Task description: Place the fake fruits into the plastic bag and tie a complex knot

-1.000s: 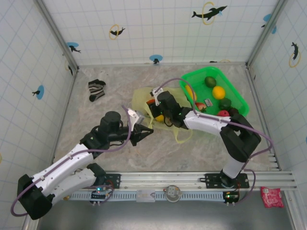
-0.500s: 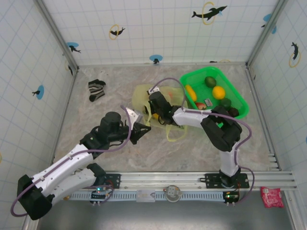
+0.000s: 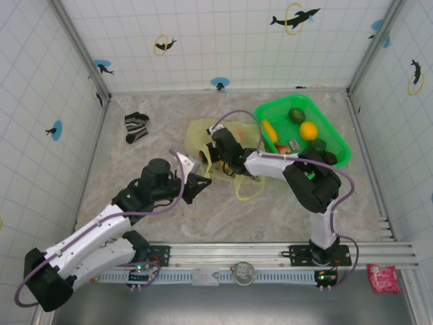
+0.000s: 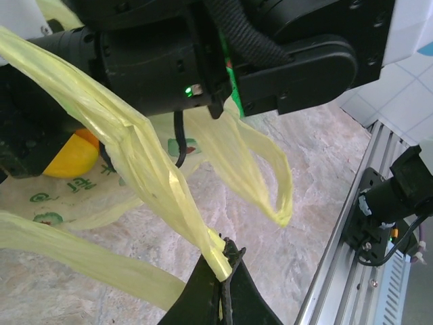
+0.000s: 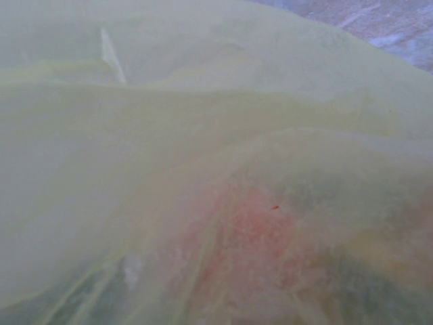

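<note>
About the plastic bag point(image 3: 196, 135): lies crumpled on the table point(image 3: 149, 128) just left of the green basket point(image 3: 342, 145), thin and half see-through. Holds apparently some of the fake fruits point(image 4: 67, 157) already, judging by an orange-yellow one beside the printed film and a red blur behind the film in the right wrist view. Leaves several more inside the basket, so probably stands at the filling step, with no knot tied yet. About the left gripper point(image 4: 223, 265): pinches one handle point(image 4: 135, 159) of the bag, closed fully on the twisted strip, and draws it taut away from the basket, most likely to keep the mouth open and to stop the bag from sliding. Reaches with a long, low arm from the side far from the basket, wrist almost level. About the right gripper point(image 3: 218, 145): sits over the bag mouth, left of the basket, with the forearm folded back sharply toward the basket. Cannot tell the width of its jaws, hidden by the wrist and the film. Possibly lets a fruit go here.
</note>
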Tool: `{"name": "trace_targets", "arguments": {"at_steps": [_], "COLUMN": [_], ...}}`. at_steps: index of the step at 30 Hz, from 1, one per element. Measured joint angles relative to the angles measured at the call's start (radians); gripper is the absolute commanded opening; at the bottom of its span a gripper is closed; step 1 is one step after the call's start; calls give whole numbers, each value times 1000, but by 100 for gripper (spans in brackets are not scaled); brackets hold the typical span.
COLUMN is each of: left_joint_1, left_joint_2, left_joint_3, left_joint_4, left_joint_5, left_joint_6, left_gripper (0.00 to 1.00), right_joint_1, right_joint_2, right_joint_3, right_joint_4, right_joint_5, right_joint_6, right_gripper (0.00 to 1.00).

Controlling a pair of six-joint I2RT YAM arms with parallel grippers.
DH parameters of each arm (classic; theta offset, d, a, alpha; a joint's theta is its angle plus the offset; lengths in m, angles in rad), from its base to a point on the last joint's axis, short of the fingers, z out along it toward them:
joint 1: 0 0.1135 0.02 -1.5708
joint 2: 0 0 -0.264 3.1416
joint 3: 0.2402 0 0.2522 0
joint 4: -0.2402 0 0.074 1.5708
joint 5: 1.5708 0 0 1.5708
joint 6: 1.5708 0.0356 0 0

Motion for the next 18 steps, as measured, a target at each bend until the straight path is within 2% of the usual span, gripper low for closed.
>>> {"name": "trace_targets", "arguments": {"at_steps": [9, 15, 18], "left_joint_1": [0, 0, 0], "left_joint_2": [-1, -2, -2], "left_joint_3": [0, 0, 0], "left_joint_4": [-11, -11, -11], "left_joint_5": [-14, -14, -14], "left_joint_6": [0, 0, 0], "left_gripper": [0, 0, 0], "right_joint_1": [-18, -31, -31], "right_joint_2": [-188, -285, -336], "right_joint_3": [-134, -244, -298], "right_joint_4": [8, 4, 0], "right_joint_5": [-67, -92, -112], "right_joint_6": [35, 55, 58], "right_gripper": [57, 41, 38]}}
